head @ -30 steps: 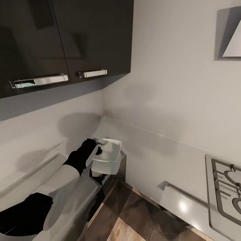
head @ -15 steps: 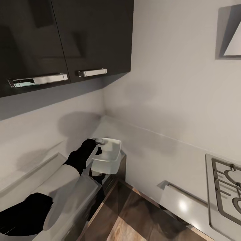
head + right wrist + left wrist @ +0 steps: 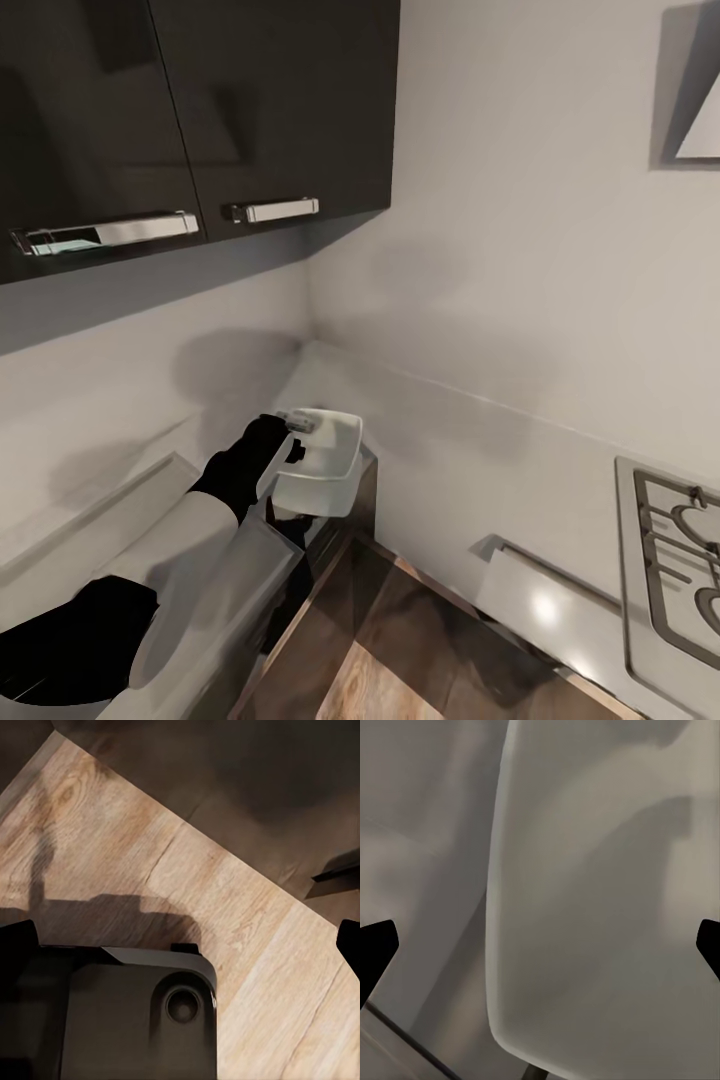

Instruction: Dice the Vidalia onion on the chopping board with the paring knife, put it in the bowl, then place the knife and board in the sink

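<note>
**Q.** What does the head view show of the task's things?

**A.** The bowl [image 3: 325, 465] – a pale, squarish vessel – sits at the near end of the countertop [image 3: 440, 440], in the corner below the dark wall cabinet [image 3: 200, 100]. Its near side reaches out over the dark gap at the counter's end. The left gripper [image 3: 290, 440] is at the bowl's rim.

**Q.** And the claws?

**A.** In the left wrist view the left gripper's fingertips [image 3: 376, 945] stand wide apart, with a pale curved surface between them, probably the bowl. Whether either finger touches the rim cannot be told. In the right wrist view the right gripper [image 3: 180, 945] is likewise spread and empty, hanging over the wooden floor [image 3: 247, 892] and the robot's own base.

**Q.** What could go wrong from here?

**A.** Three hazards, as a judgement:
- A sideways nudge from the arm could tip the bowl off the counter's end, since it seems to overhang.
- Closing on the thin rim alone could make the bowl swing or slip – a one-sided grip carries it poorly.
- Raising the arm carelessly could bring it towards the cabinet above.

**Q.** And for the task?

**A.** A dropped bowl leaves the diced onion without a receptacle.
</note>
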`<state>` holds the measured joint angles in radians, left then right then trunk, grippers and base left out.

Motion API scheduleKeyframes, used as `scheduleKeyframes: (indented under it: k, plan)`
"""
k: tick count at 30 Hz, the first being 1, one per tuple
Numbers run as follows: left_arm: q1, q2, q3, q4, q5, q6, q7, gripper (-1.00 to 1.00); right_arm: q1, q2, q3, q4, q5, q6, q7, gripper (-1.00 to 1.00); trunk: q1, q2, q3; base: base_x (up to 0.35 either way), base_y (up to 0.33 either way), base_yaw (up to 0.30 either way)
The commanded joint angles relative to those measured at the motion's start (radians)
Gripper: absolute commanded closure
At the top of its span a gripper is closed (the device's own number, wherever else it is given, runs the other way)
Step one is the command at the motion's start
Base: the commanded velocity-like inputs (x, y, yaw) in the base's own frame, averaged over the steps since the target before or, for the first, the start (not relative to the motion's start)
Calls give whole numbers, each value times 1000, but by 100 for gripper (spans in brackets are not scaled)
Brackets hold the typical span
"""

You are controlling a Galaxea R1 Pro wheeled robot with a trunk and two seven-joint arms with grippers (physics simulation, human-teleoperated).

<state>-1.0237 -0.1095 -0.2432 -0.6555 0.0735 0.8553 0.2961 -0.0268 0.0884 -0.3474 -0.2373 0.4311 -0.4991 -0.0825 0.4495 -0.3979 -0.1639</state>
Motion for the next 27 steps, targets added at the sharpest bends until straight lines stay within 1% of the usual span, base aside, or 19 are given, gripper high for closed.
scheduleKeyframes:
  k: [1, 6, 17, 27]
  plan:
    - [-1, 1, -4, 0, 8, 4, 7, -100, -1, 1, -5, 1, 11, -3, -6, -100, 1, -2, -3, 0, 0, 0]
    - [-1, 1, -4, 15, 8, 3, 6, -100, -1, 1, -5, 0, 11, -3, -6, -100, 1, -2, -8, 0, 0, 0]
    - [-1, 1, -4, 19, 8, 2, 6, -100, -1, 1, -5, 0, 11, -3, -6, -100, 1, -2, -19, 0, 0, 0]
    - [-1, 1, -4, 19, 8, 2, 6, -100, -1, 1, -5, 0, 11, -3, -6, -100, 1, -2, -21, 0, 0, 0]
